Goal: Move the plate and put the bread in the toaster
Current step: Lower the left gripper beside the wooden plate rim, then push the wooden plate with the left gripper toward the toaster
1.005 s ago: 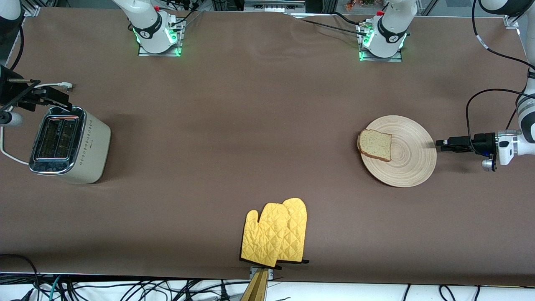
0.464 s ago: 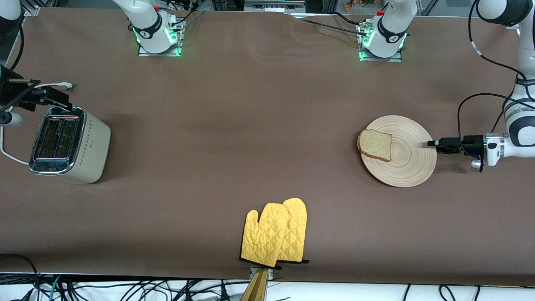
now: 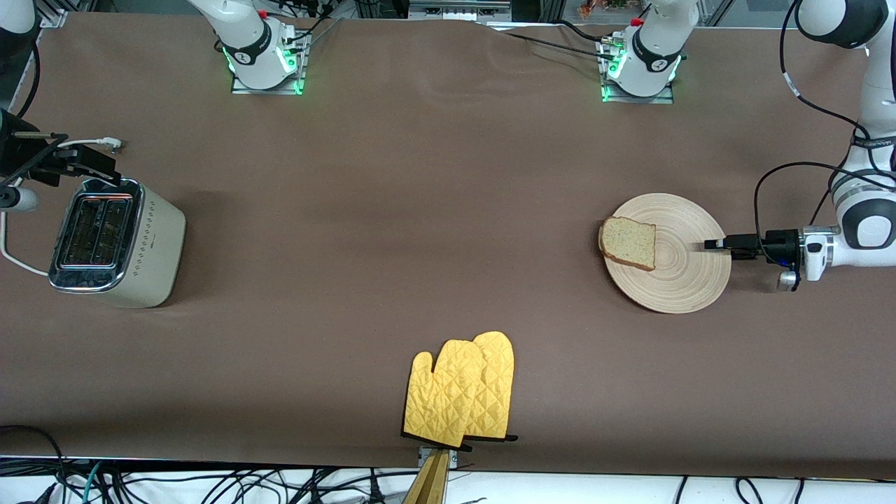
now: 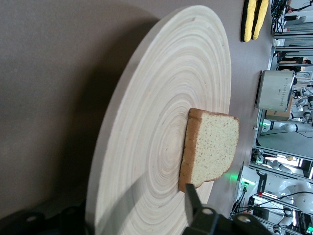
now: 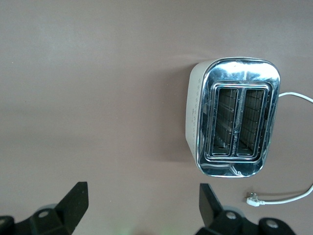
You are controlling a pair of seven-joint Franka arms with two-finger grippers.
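The pale wood plate (image 3: 689,273) lies toward the left arm's end of the table with the bread (image 3: 628,242) resting on the part of it toward the table's middle. My left gripper (image 3: 714,244) is open at the plate's rim on the side away from the bread, one finger (image 4: 192,198) above the plate (image 4: 161,98) and the other below the rim. The bread (image 4: 210,147) lies just ahead of it. The cream toaster (image 3: 115,241) stands at the right arm's end, slots empty. My right gripper (image 3: 78,164) is open, in the air beside the toaster (image 5: 234,120), and holds nothing (image 5: 142,200).
A pair of yellow oven mitts (image 3: 462,392) lies near the table's edge closest to the front camera, at the middle. The toaster's white cord and plug (image 5: 288,196) trail on the table beside it. The brown table (image 3: 420,210) stretches between toaster and plate.
My left gripper has moved toward the plate, from just outside its rim to over the rim. The plate, bread, toaster and right arm have not moved.
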